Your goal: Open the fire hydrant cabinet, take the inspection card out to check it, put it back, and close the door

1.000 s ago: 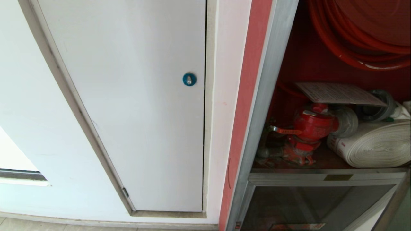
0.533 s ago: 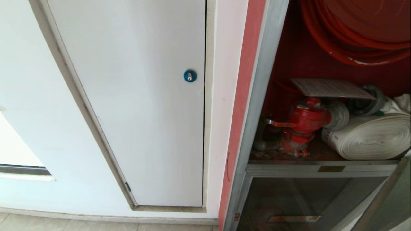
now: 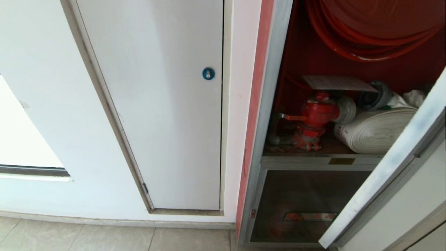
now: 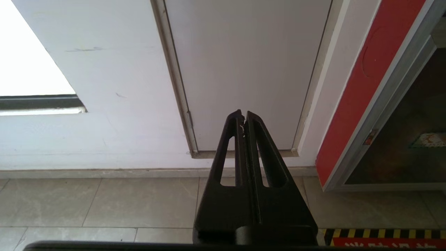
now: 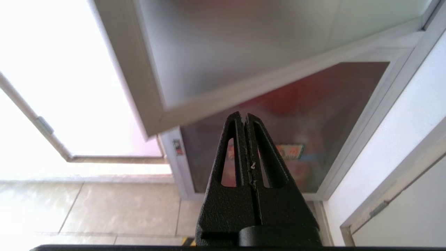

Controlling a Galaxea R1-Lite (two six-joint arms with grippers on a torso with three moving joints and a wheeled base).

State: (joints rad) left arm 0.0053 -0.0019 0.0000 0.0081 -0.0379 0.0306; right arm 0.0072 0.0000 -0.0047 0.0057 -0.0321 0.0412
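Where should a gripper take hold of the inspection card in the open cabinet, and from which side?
Probably the card's near long edge, approached from the open front. It lies roughly flat on top of the red valve, overhanging it toward the hose coupling, so shut fingers could pinch that free edge from above and below. The reel above limits a top-down approach.

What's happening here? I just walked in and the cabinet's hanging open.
Nothing is being handled at this moment. The cabinet stands open, its door swung out on the right. The card lies inside on top of the red valve, beside the rolled hose. The left end effector and the right end effector are both shut and empty, held well above the floor.
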